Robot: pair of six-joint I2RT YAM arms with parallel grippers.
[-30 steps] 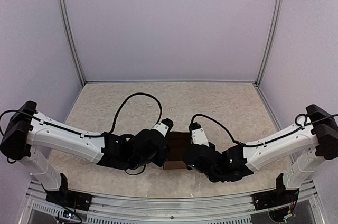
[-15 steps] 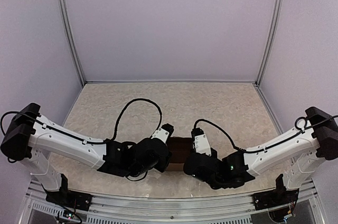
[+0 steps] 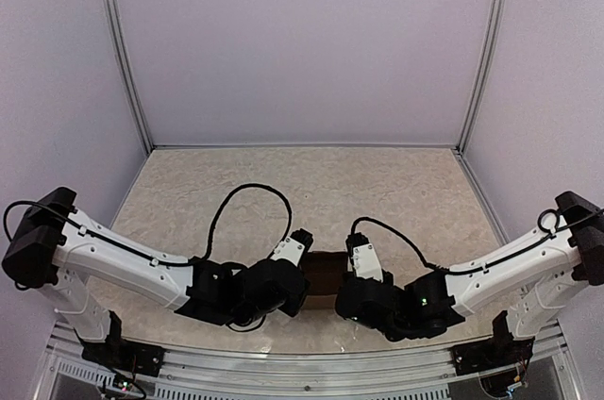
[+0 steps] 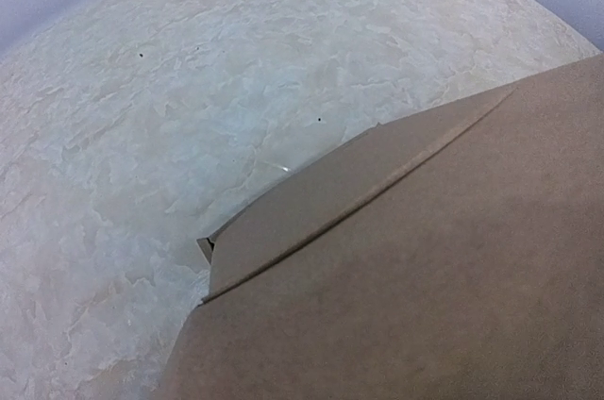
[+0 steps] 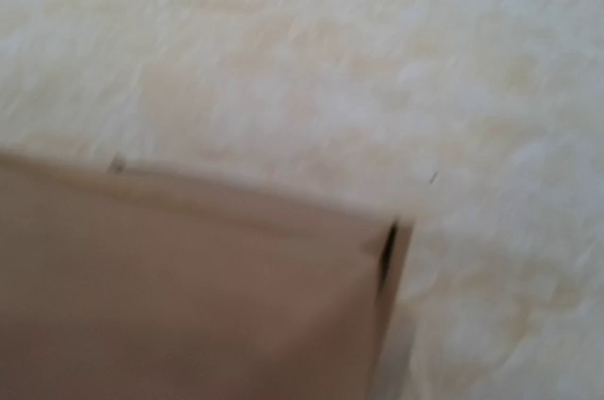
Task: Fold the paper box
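Note:
The paper box (image 3: pixel 326 271) is plain brown cardboard, a small dark patch between my two wrists near the table's front edge. My left gripper (image 3: pixel 304 282) presses in from its left and my right gripper (image 3: pixel 343 287) from its right. Both sets of fingers are hidden under the wrists. In the left wrist view the box (image 4: pixel 425 277) fills the lower right, with a creased flap along its upper edge. In the right wrist view the box (image 5: pixel 189 296) is blurred and fills the lower left, with a dark slit at its right corner. No fingers show in either wrist view.
The mottled beige tabletop (image 3: pixel 311 188) stretches behind the box to the back wall. Metal frame posts (image 3: pixel 123 51) stand at the back corners. Black cables (image 3: pixel 250 192) loop above both wrists.
Both wrists have slid toward the near edge, and the box has come nearer with them. Less of the box shows between them.

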